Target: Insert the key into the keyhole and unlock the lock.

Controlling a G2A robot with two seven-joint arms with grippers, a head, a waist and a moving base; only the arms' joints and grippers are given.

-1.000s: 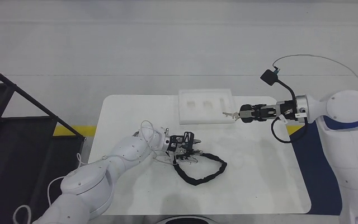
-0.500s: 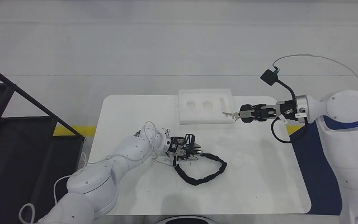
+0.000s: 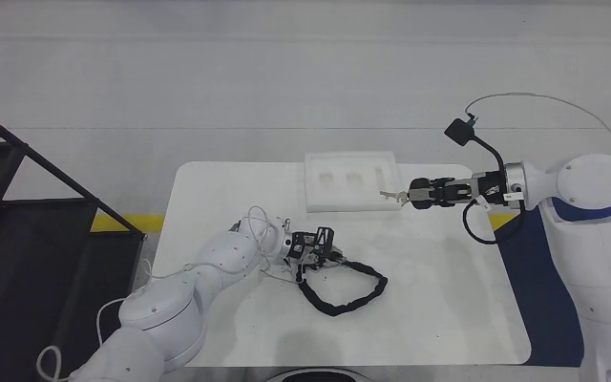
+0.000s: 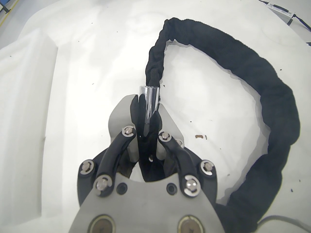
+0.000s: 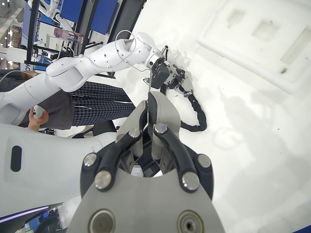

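A black fabric-sleeved chain lock lies in a loop near the table's middle front. My left gripper is shut on the lock's shiny metal cylinder end, low over the table; the same sleeved lock curls away from it. My right gripper hovers at the foam tray's right front corner, shut on a small silver key that sticks out toward the left. In the right wrist view the key shows edge-on between the closed fingers, with the left gripper and the lock farther off.
A white foam tray with several recesses sits at the table's back middle. A black frame stands to the left of the table. Open tabletop lies to the right of the lock.
The left gripper has shifted very slightly at the lock's end. The right arm and key have not moved.
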